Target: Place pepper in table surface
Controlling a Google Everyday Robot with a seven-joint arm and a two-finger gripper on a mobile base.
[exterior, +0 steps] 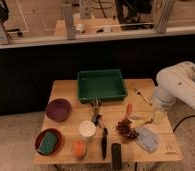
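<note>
While the white arm (178, 85) is hanging over the table's right side, the camera view is showing its gripper (159, 114) high over the table surface (66, 92) near the right edge, w/ the wrist blocking most of it, so I can't tell how the grip is standing. Meanwhile the pepper (129, 109) is lying flat on the wood, slim & orange-red, just in front of the green bin (101, 86), near the gripper but apart from it, and it isn't looking held. Judging by that, the placing is looking done or nearly so, w/ the pepper resting on the tabletop, not in the bin.

Risks from here: this corner is looking crowded. A dark clustered item (126, 129) is sitting just beside the pepper on the near side, a pale grey bag (147, 137) is lying under the gripper, and a thin utensil (141, 95) is lying btw bin & arm. If the arm is dipping low, wrist or elbow could be sweeping the pepper or its neighbours off the right edge. Being tapered, the pepper would prob. be rolling in a curve after any nudge, poss. into the cluster. Further off, the purple bowl (58, 109), white cup (87, 128) & orange object (79, 147) are standing well apart from all this
</note>
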